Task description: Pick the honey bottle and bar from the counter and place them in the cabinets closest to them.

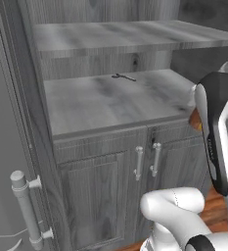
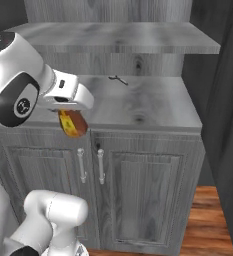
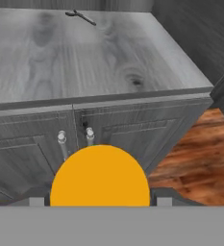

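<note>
My gripper (image 2: 71, 118) is shut on the honey bottle (image 2: 73, 125), an amber-orange bottle that hangs from the hand in front of the cabinet's left lower door. In the hand view its round yellow-orange cap (image 3: 100, 178) fills the space between my fingertips. In the left base view a sliver of the honey bottle (image 1: 195, 119) shows behind my forearm. The cabinet (image 1: 105, 100) stands open, with a grey wood-grain shelf just beyond and slightly above the bottle. The bar and the counter are out of view.
A second shelf (image 2: 118, 37) lies above the lower one. Below are two panelled doors with silver bar handles (image 2: 90, 165). A smooth grey fridge (image 1: 8, 162) with a bar handle stands at the left. A dark wall panel (image 2: 223, 110) and wooden floor (image 2: 208, 220) lie to the right.
</note>
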Motion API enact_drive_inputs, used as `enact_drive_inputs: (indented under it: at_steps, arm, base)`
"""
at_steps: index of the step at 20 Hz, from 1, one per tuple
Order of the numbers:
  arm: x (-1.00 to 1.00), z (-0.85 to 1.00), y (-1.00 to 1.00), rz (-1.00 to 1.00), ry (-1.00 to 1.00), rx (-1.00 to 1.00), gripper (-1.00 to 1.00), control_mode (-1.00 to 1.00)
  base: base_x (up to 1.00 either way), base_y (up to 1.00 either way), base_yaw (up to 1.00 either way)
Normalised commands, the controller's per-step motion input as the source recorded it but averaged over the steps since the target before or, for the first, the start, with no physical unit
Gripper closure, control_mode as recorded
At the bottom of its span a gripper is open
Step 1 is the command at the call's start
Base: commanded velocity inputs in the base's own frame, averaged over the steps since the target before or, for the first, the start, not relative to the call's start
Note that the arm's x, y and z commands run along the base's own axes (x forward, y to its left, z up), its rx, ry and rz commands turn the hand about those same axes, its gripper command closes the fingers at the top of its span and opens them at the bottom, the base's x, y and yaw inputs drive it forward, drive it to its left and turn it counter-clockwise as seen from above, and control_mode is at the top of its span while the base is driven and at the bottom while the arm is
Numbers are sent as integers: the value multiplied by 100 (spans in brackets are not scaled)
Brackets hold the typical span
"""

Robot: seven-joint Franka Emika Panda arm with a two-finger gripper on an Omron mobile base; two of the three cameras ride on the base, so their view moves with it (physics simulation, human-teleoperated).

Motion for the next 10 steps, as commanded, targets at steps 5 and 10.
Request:
enact_drive_inputs:
  at_steps: [5, 10]
  arm:
    - [32, -9, 0, 0, -3, 0, 100, -100]
    - [41, -10, 0, 0, -3, 1, 100, -100]
  base:
    - [0, 0, 0]
    - [0, 0, 0]
